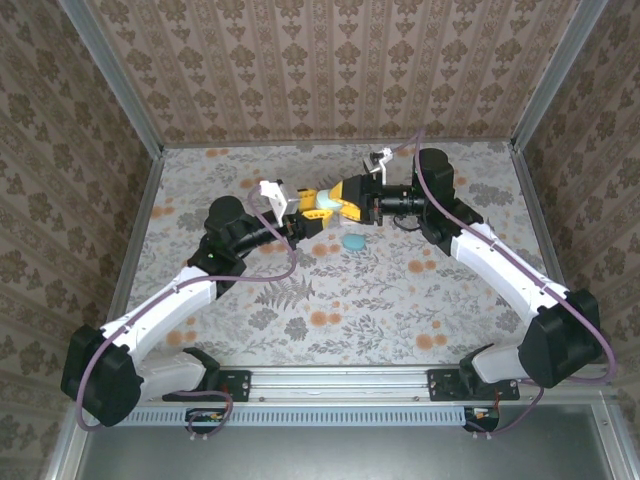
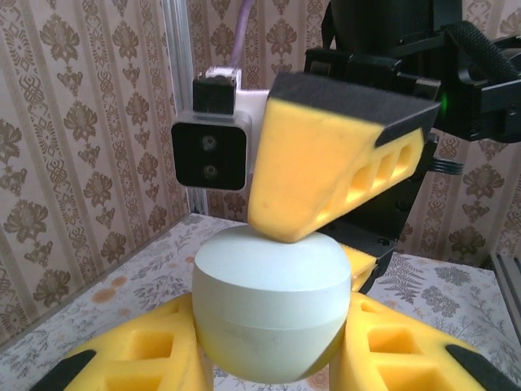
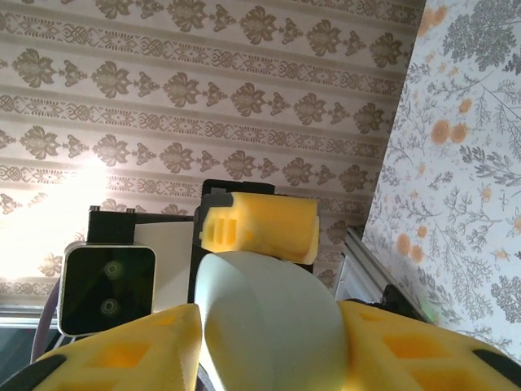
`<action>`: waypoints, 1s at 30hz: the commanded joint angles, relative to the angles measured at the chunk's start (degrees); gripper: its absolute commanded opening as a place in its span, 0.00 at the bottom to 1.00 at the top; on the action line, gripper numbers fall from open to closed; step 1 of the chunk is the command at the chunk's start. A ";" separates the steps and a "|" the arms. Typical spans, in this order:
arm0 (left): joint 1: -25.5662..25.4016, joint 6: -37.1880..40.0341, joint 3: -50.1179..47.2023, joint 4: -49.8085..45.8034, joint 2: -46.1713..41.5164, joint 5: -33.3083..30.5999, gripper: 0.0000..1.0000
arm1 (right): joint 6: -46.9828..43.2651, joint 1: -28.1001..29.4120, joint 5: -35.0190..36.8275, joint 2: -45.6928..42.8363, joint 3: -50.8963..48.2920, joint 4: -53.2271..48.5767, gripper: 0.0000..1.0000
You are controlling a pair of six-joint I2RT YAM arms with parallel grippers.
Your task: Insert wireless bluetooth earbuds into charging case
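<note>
Step in hand: a two-armed handling of the charging case [image 2: 269,301], held in the air above the counter [image 1: 400,300]; by my reading it is being handed over from the left gripper to the right.
Case position: at about 12 o'clock from the counter's middle in the top view, between the two grippers and clear of the surface.
Left gripper [image 1: 308,214]: reaches in from 8 o'clock, with its jaws drawn in narrow and clamped on the lower body of the case.
Right gripper [image 1: 340,198]: reaches in from 3 o'clock and straddles the upper part of the case. One finger [image 2: 317,163] rests on the domed top, but I cannot tell whether it is gripping firmly or only touching.
Teal oval piece [image 1: 353,241]: lies flat on the counter at about 5 o'clock from the held case, near it but apart. It is probably the matching half.
Earbuds: whether any sit inside the case cannot be told.
Next move calls for: the left grip staying firm while the right gripper gets a sure hold across the top. The left gripper's release should then be gentle and straight, because the rounded shell could slip from the foam pads.
</note>
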 commanded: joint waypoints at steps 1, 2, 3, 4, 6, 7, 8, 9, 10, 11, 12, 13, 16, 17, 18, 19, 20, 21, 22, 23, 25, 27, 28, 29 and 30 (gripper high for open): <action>-0.13 -1.37 0.70 2.52 -0.25 0.18 0.26 | 1.20 0.30 -2.32 0.36 -0.28 3.10 0.44; -0.13 -1.41 0.68 2.44 -0.21 0.17 0.26 | 1.20 0.38 -2.39 0.35 -0.43 3.50 0.42; -0.13 -1.46 0.76 2.38 -0.21 0.18 0.26 | 1.20 0.40 -2.49 0.37 -0.59 4.11 0.40; -0.13 -1.41 0.90 2.20 -0.12 0.18 0.26 | 1.20 0.38 -2.56 0.36 -0.78 4.52 0.36; -0.13 -1.32 1.14 1.53 0.01 0.18 0.28 | -0.09 0.39 -2.67 -0.02 -1.07 4.56 0.28; -0.13 -1.20 1.16 1.30 0.05 0.17 0.28 | -0.84 0.39 -2.37 -0.36 -1.05 3.92 0.27; -0.13 -1.12 1.22 0.97 0.12 0.18 0.28 | -1.98 0.30 -1.70 -0.87 -1.03 3.14 0.24; -0.13 -0.85 1.35 0.43 0.14 0.18 0.29 | -3.02 0.27 -0.77 -1.48 -1.14 2.27 0.23; -0.13 -0.64 1.38 -0.26 0.23 0.03 0.30 | -4.00 0.23 0.17 -2.02 -1.39 1.79 0.23; -0.16 -0.27 1.58 -1.13 0.23 -0.15 0.32 | -4.92 0.12 1.50 -2.79 -1.73 1.32 0.23; -0.20 0.03 1.70 -2.30 0.30 -0.55 0.36 | -5.89 0.04 3.12 -3.63 -2.19 0.79 0.22; -0.22 0.18 1.81 -3.24 0.47 -0.69 0.41 | -6.71 0.03 4.69 -4.31 -2.69 0.15 0.21; -0.22 0.49 1.39 -5.65 0.84 -0.13 0.60 | -9.59 0.03 10.15 -6.25 -4.49 -2.42 0.19; -0.22 0.23 0.87 -5.92 0.76 -0.08 0.64 | -10.42 -0.10 11.87 -6.80 -5.36 -3.32 0.19; -0.22 -0.01 0.36 -6.00 0.63 -0.15 0.66 | -10.87 -0.18 12.96 -7.18 -6.31 -3.49 0.19; -0.22 -0.22 -0.24 -6.13 0.35 -0.32 0.68 | -10.85 -0.34 14.11 -7.61 -7.64 -3.06 0.19; -0.22 -0.40 -0.80 -6.35 0.05 -0.65 0.70 | -10.82 -0.54 15.09 -7.95 -9.29 -2.24 0.19; -0.22 -0.37 -1.45 -6.75 -0.33 -0.93 0.71 | -10.63 -0.71 16.05 -8.15 -10.44 -1.53 0.19; -0.22 -0.04 -2.01 -7.60 -0.83 -1.26 0.72 | -10.43 -0.79 17.16 -8.33 -12.15 -0.63 0.19; -0.22 0.23 -2.62 -8.56 -1.44 -1.71 0.72 | -10.33 -0.82 18.57 -8.35 -13.70 -0.34 0.19; -0.22 0.88 -3.75 -10.47 -2.75 -3.17 0.73 | -10.49 -0.79 21.36 -7.93 -16.51 -0.20 0.19; -0.22 1.05 -5.17 -11.54 -4.78 -5.93 0.73 | -10.58 -0.83 23.55 -6.25 -19.34 0.28 0.20; -0.22 1.00 -5.83 -11.71 -5.85 -7.46 0.73 | -10.48 -0.80 24.36 -4.90 -20.82 0.56 0.19; -0.22 1.04 -6.41 -11.81 -6.82 -9.26 0.74 | -10.19 -0.68 24.91 -3.25 -22.08 0.74 0.19; -0.14 1.10 -6.74 -11.89 -7.53 -10.70 0.74 | -9.86 -0.39 25.00 -1.62 -23.13 1.65 0.19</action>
